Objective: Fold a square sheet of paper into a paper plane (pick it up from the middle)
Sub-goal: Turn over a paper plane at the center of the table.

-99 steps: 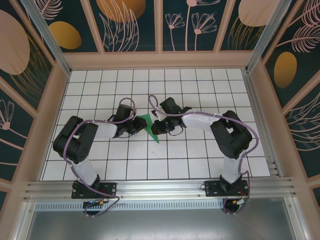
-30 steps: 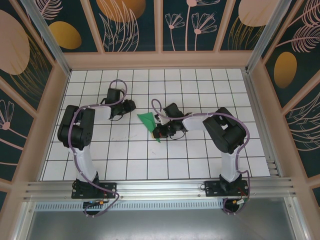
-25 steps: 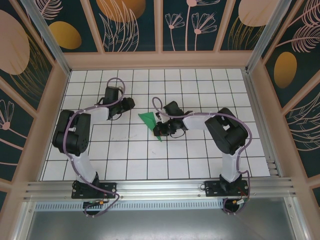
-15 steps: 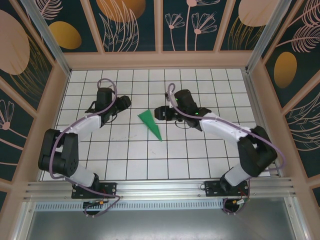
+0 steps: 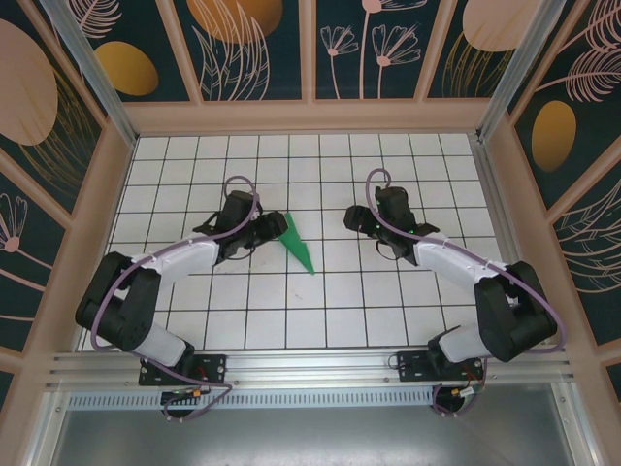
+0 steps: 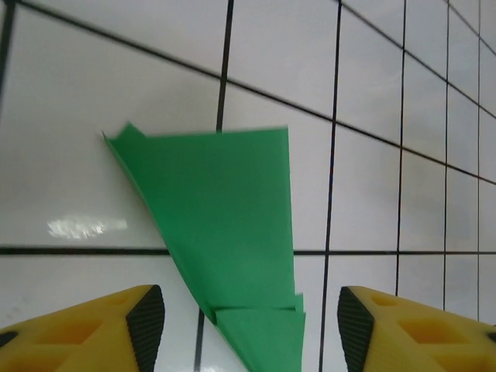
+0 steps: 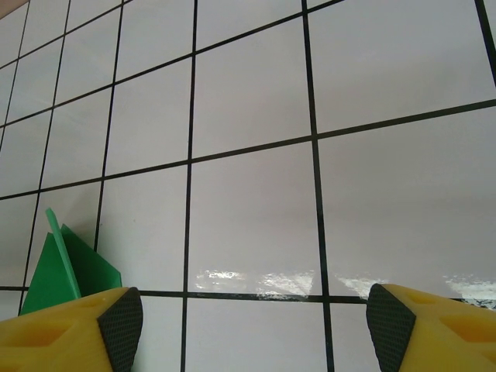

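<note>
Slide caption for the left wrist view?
Open left jaws flank the narrow end of the folded green paper on the gridded table.

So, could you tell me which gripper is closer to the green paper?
The left gripper: the green paper lies right before its open jaws, while the right gripper stands well apart.

The left arm (image 5: 179, 260) reaches from its near-left base toward the middle. The left gripper (image 5: 264, 229) points right, its yellow fingers (image 6: 146, 322) spread well apart. The right arm (image 5: 456, 262) stretches far and leftward. The right gripper (image 5: 354, 217) points left, jaws wide open.
</note>
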